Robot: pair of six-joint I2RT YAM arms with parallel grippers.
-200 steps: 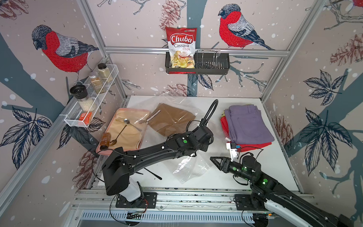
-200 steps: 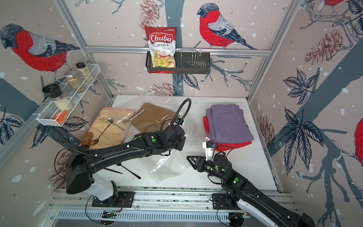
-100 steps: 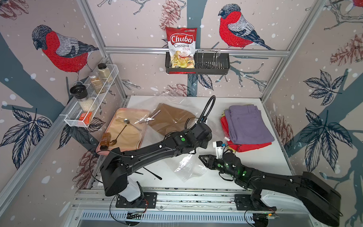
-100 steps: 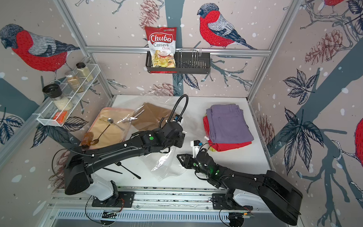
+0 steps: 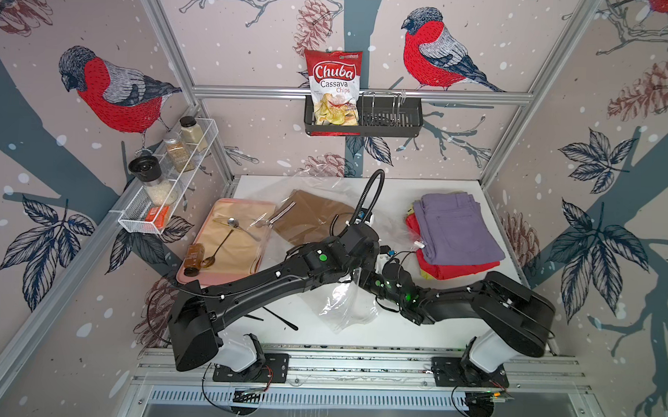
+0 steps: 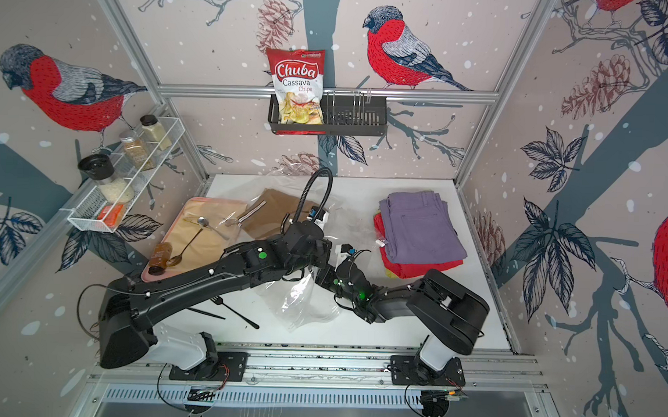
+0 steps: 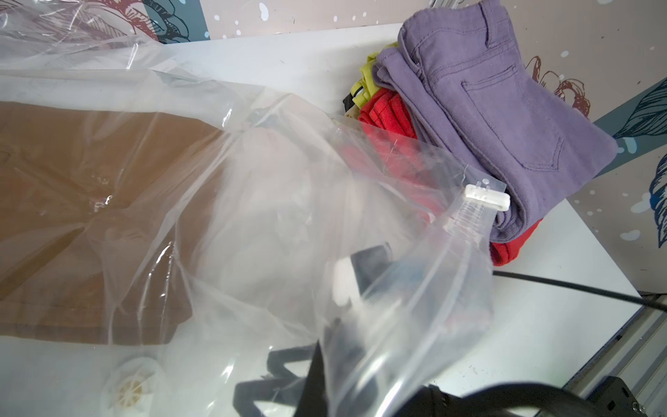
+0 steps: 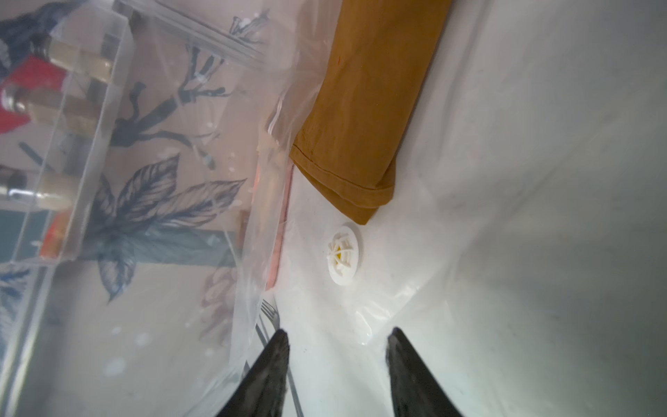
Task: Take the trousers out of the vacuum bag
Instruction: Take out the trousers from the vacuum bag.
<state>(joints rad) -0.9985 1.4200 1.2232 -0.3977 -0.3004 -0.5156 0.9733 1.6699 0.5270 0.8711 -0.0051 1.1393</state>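
Locate the vacuum bag [image 5: 344,305], clear and crinkled, spread across the surface [image 5: 435,327] with its mouth raised. Note the left end effector [image 7: 317,355] pinched together on the raised mouth edge of the vacuum bag, along the same zip strip that carries the white slider clip [image 7: 487,196]. Note the right end effector [image 8: 339,330] inside the mouth of the vacuum bag, fingers apart, gripping nothing, pointed toward the round white valve [image 8: 343,254].

Find the mustard-brown trousers [image 5: 313,220] folded flat inside the vacuum bag, past the valve, well apart from both fingertips.

Find the remaining trousers outside the vacuum bag, stacked just beside its clip end: purple trousers [image 5: 456,229] on top, red trousers [image 5: 456,269] beneath, yellow-green trousers [image 7: 364,83] and black trousers [image 7: 348,103] showing only as edges below those.

See the pink tray [image 5: 244,202] on the opposite side of the vacuum bag from the stack, with part of the plastic lying over its rim. See a black fork [image 6: 237,313] on the surface beside the hanging lower fold of the vacuum bag, on the tray side.
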